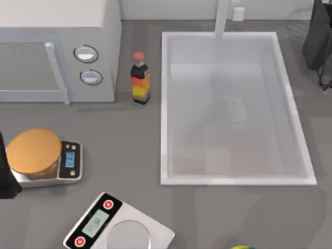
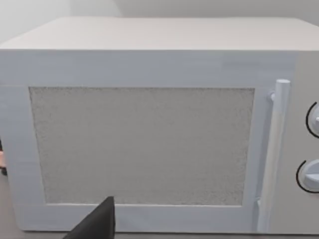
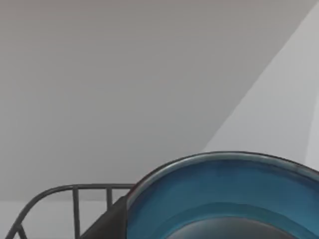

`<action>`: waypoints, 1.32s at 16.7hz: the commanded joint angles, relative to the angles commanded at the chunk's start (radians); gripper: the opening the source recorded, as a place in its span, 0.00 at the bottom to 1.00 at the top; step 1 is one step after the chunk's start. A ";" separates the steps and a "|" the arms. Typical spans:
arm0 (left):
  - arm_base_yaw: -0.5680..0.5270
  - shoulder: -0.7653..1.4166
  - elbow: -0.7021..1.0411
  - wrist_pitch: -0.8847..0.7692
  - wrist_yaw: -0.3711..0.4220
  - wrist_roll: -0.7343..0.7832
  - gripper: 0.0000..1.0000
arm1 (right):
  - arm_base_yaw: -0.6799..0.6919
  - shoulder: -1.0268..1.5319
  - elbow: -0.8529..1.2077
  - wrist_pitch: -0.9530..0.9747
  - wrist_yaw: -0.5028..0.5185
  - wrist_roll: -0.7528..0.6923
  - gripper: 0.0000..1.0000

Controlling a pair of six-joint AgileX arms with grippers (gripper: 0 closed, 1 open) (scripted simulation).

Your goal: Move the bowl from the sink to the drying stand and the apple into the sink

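Observation:
The blue bowl with its thin dark grey rim sits close up in the right wrist view. It is level with the top rail of the dark wire drying stand. One dark finger of my right gripper lies against the bowl's outer rim, and the gripper looks shut on it. My right arm hangs at the table's far right. The white sink holds nothing. The apple is out of view. My left arm is parked at the left edge, and its fingertip faces the microwave.
A white microwave stands at the back left, with a red-capped bottle beside it. A scale with an orange disc and a second scale sit at the front left. A yellow-green thing peeks over the front edge.

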 joint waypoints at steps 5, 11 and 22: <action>0.000 0.000 0.000 0.000 0.000 0.000 1.00 | 0.000 0.000 0.000 0.000 0.000 0.000 1.00; 0.000 0.000 0.000 0.000 0.000 0.000 1.00 | 0.048 -0.211 -0.101 -0.083 0.017 0.007 1.00; 0.000 0.000 0.000 0.000 0.000 0.000 1.00 | 0.233 -1.216 -0.613 -0.513 0.144 0.002 1.00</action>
